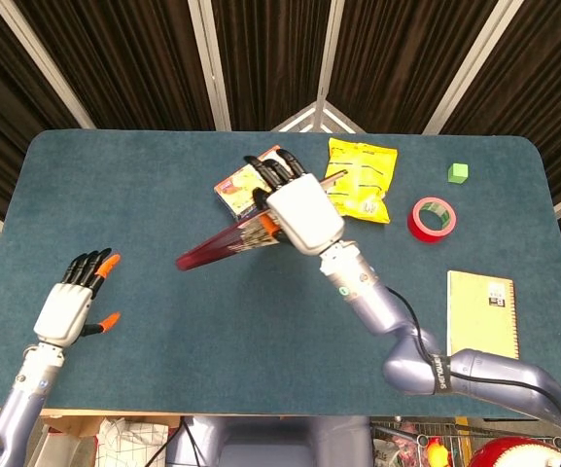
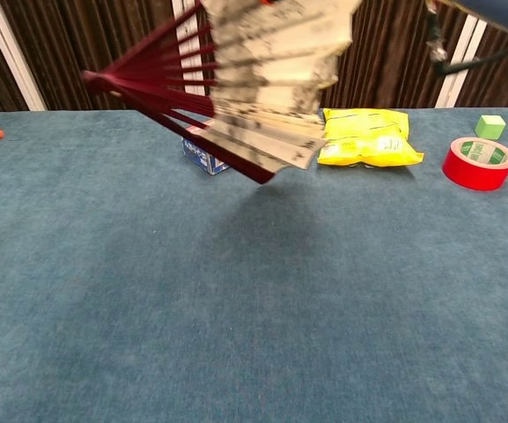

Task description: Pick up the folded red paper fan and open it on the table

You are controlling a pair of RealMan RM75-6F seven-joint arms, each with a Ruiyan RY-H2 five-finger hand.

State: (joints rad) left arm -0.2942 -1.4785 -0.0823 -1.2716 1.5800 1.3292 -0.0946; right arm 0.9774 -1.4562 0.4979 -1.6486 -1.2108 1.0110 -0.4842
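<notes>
right robot hand (image 1: 302, 211) is clamped on the red paper fan (image 2: 236, 97), held high above the tabletop (image 1: 144, 204) so ribs can spread; left robot hand (image 1: 69, 306) is spread, empty.

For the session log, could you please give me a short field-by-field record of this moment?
fan: partly spread, red ribs and pale printed leaf, lifted above the table
right hand: grips the fan at its paper end
left hand: holds nothing, fingers apart, over the table's near left part
snack bag: yellow, lying flat at the far side
box: partly hidden behind the right hand
tape roll: red, right of the snack bag
cube: green, far right
notebook: tan, near right edge
</notes>
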